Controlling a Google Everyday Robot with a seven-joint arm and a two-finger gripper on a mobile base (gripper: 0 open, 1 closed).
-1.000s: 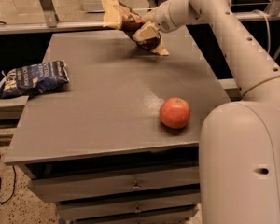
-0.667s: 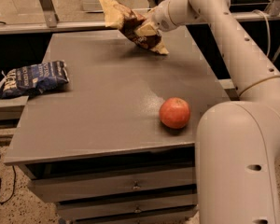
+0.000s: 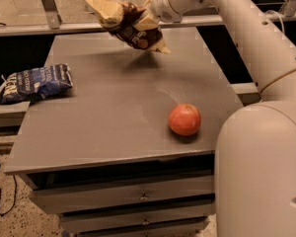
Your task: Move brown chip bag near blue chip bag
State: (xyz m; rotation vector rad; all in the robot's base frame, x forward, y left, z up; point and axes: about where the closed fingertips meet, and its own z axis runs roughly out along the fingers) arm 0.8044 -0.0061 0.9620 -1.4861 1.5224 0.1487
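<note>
Brown chip bag (image 3: 124,22): off the table, hanging crumpled in the air over the far edge, one pale end pointing left, the other pointing down and right.
Gripper (image 3: 149,19): at the bag's right end, touching it, fingers pinching the brown chip bag; the bag hangs out to the left of the gripper.
Shadow (image 3: 140,59): soft dark patch on the table just beneath the bag.
Arm (image 3: 237,28): white, reaching from the near right up to the far middle.
Blue chip bag (image 3: 35,83): lying flat at the table's left edge, its left end past the edge, well apart from the brown bag.
Apple (image 3: 184,119): red, on the near right of the table, apart from both bags.
Table (image 3: 103,127): grey top with drawers (image 3: 138,196) below.
</note>
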